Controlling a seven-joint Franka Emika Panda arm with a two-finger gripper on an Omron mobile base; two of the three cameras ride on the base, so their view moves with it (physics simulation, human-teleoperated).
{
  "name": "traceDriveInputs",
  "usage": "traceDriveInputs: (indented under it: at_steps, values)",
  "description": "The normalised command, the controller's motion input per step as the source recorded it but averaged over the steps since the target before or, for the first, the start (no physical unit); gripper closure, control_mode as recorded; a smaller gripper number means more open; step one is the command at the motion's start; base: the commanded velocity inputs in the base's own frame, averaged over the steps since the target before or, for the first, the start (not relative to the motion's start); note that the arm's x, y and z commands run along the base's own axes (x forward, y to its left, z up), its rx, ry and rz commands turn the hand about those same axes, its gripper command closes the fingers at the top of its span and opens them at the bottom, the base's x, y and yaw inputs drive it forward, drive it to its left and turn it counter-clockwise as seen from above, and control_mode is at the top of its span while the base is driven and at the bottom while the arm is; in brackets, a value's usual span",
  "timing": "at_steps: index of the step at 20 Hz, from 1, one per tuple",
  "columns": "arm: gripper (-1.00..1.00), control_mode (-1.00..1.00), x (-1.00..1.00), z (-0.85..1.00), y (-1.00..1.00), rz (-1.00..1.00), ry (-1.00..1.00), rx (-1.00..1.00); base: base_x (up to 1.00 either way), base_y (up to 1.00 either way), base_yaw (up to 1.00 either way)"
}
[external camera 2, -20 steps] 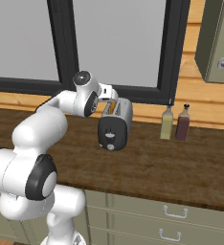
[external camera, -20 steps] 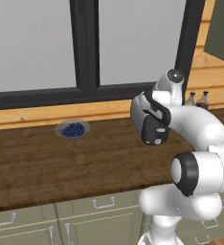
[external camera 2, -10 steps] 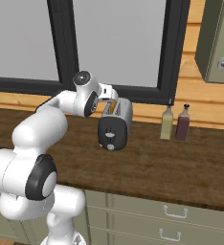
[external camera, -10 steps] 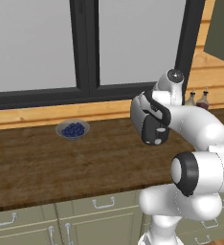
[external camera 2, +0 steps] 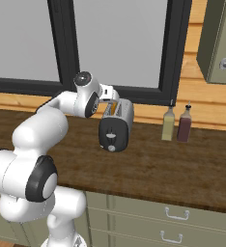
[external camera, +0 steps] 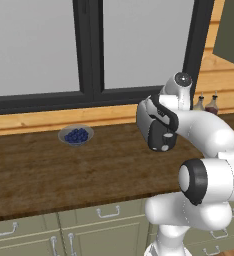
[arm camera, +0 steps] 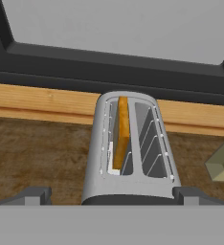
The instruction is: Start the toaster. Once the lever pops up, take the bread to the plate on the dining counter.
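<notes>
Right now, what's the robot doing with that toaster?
The robot's open gripper hovers just above the silver toaster on the wooden worktop, holding nothing. A slice of bread stands in one slot, the other slot is empty. Two bottles stand beside the toaster, and a bowl of blueberries sits further along.

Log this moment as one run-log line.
pincer: open, above toaster | bread: upright in left slot | grasp: none

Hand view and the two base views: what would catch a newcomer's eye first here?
The silver toaster stands on the wooden worktop under the window, with a slice of bread upright in its left slot. The open gripper hangs right above it. Off to the left sits a small bowl of blueberries.
</notes>
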Motion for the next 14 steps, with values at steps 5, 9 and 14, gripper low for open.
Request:
traceDriveInputs:
  at_steps: [5,9,14]
  values:
    - [-1.0,-1.0,0.0,0.0,0.0,0.0,0.0,0.0,0.0,0.0,0.0]
    - [-1.0,-1.0,0.0,0.0,0.0,0.0,0.0,0.0,0.0,0.0,0.0]
    - [-1.0,-1.0,0.0,0.0,0.0,0.0,0.0,0.0,0.0,0.0,0.0]
